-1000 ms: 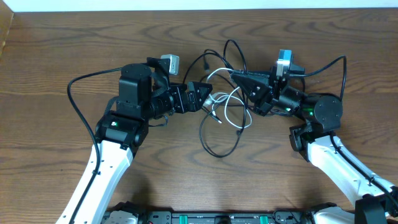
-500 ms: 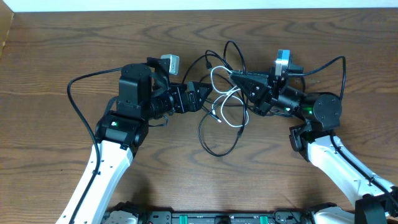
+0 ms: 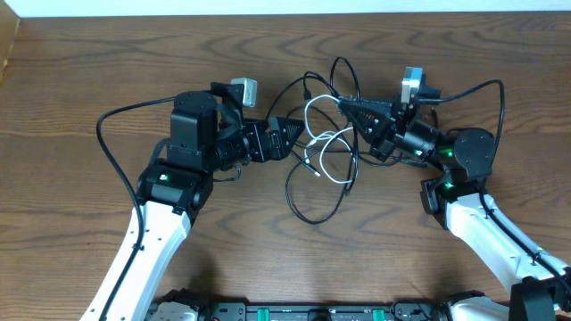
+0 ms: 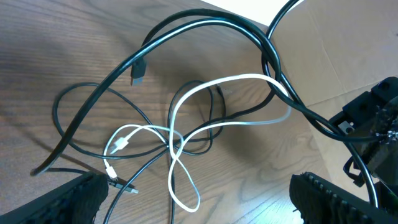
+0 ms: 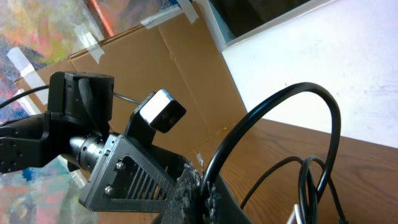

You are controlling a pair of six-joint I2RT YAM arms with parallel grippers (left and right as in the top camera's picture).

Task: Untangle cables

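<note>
Plainly, right pincer [image 3: 344, 105] pinches a black cable [image 5: 250, 117]; left pincer [image 3: 297, 139] gapes.

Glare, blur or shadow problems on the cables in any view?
Overhead: sharp, even light, cables cast faint shadows. Left wrist: glare streaks whiten the black cable. Right wrist: bright wall, black cable dark against it.

A robotics lab bench: wood-grain table [image 3: 71, 71], taped cardboard screen [image 5: 161, 68] behind.

A white cable [image 4: 236, 76] loops across itself above the wooden table [image 4: 37, 62]. Black cables [image 4: 211, 18] arch over it, and the left gripper [image 4: 200, 208] gapes wide below it.
</note>
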